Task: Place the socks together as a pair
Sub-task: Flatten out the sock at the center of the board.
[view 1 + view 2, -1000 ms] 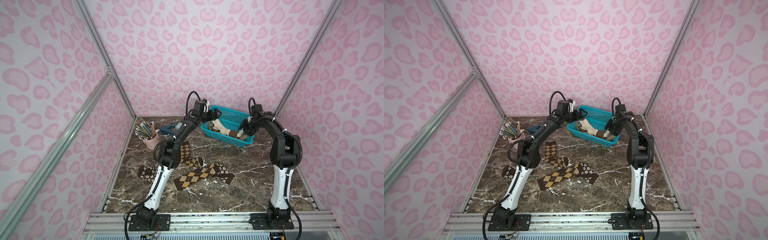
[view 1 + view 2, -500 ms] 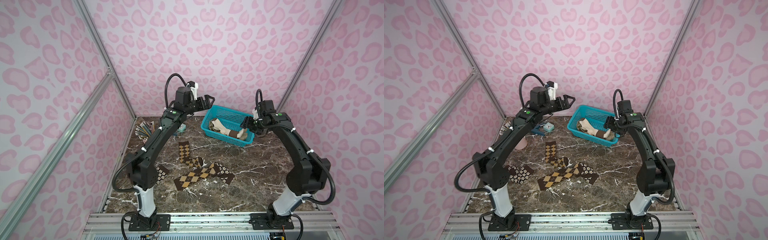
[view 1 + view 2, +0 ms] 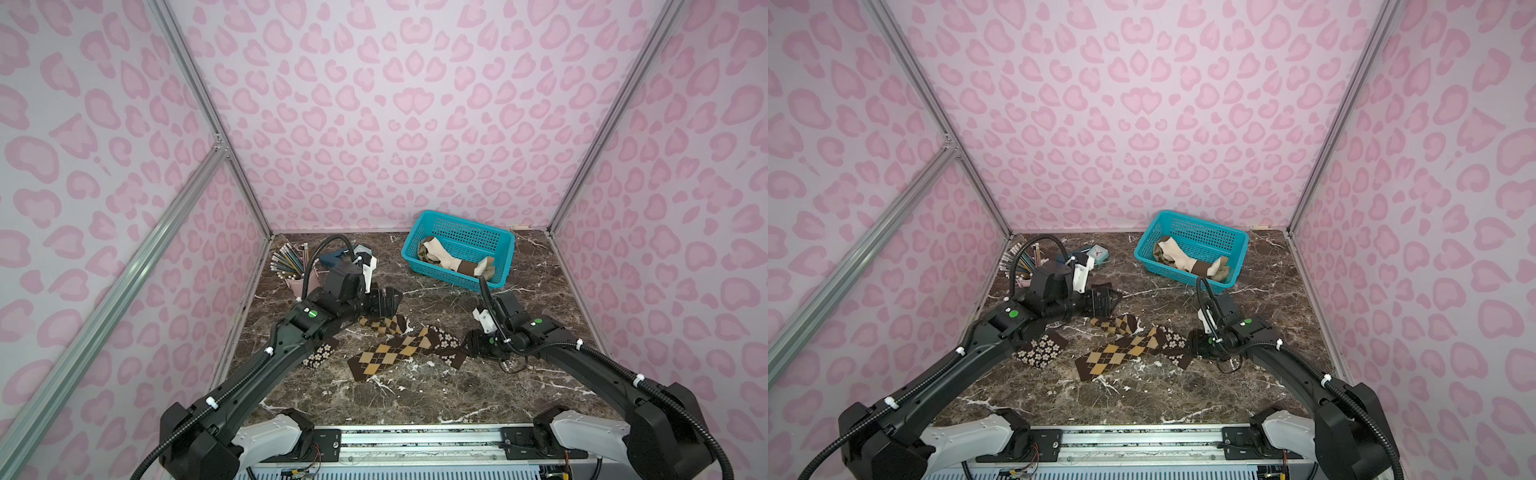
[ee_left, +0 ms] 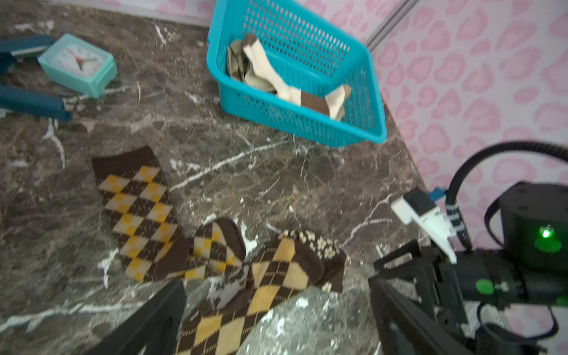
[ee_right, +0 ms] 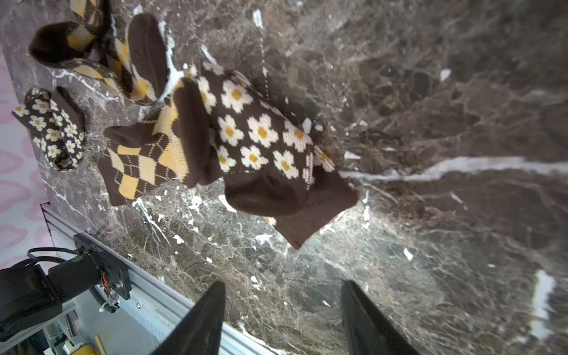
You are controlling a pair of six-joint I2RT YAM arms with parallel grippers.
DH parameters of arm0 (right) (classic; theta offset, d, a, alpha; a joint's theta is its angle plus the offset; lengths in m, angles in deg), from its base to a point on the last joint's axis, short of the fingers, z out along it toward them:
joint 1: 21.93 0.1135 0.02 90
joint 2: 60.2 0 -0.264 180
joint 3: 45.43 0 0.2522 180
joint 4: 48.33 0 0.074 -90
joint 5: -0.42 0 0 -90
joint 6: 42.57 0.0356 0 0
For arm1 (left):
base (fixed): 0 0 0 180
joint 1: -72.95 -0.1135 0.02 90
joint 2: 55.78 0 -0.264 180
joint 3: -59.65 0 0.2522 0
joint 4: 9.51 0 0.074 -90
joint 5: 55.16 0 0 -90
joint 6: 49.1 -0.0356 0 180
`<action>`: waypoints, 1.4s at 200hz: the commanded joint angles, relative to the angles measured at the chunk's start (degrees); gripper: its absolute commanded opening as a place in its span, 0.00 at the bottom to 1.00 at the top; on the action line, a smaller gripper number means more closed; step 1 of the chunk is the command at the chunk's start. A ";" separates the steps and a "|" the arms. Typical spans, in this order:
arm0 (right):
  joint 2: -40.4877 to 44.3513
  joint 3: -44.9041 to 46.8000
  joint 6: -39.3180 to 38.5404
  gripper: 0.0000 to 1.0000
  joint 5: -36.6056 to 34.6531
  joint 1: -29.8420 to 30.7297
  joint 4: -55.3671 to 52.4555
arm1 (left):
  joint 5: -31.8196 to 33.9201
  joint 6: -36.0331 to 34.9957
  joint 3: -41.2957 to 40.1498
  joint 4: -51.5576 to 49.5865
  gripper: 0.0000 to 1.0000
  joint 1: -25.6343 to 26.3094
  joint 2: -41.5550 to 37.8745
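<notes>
Socks (image 3: 390, 353) lie crossed, ungripped, between both parted jaws

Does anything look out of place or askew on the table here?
Yes, a jumble. One argyle sock lies askew against the other argyle sock and partly over a flowered sock. The second flowered sock lies apart, by the left arm. Nothing looks spilled or damaged.

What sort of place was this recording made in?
Most likely a staged robot data-collection booth, not a real home: pink patterned wall panels on aluminium framing, a marble-look tabletop, and robot arms mounted on a front rail. The socks and basket look like props.
</notes>
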 commanded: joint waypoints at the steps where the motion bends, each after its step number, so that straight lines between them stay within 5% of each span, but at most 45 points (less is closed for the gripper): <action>1: -0.44 1.22 2.91 0.55 1.08 2.22 8.57 | 2.31 -0.43 -3.44 -0.03 0.98 0.41 -3.24; 80: -6.44 1.42 11.73 0.41 3.22 3.93 10.94 | 3.25 -0.26 -5.15 -2.37 1.00 1.20 -7.92; 240: -13.00 -0.26 19.57 0.53 2.62 2.35 15.13 | 4.02 -0.71 -5.95 -3.70 0.96 1.20 -9.63; 280: -14.97 -1.19 19.65 0.35 3.65 0.84 15.65 | 3.69 -0.83 -6.41 -3.17 0.97 1.20 -9.53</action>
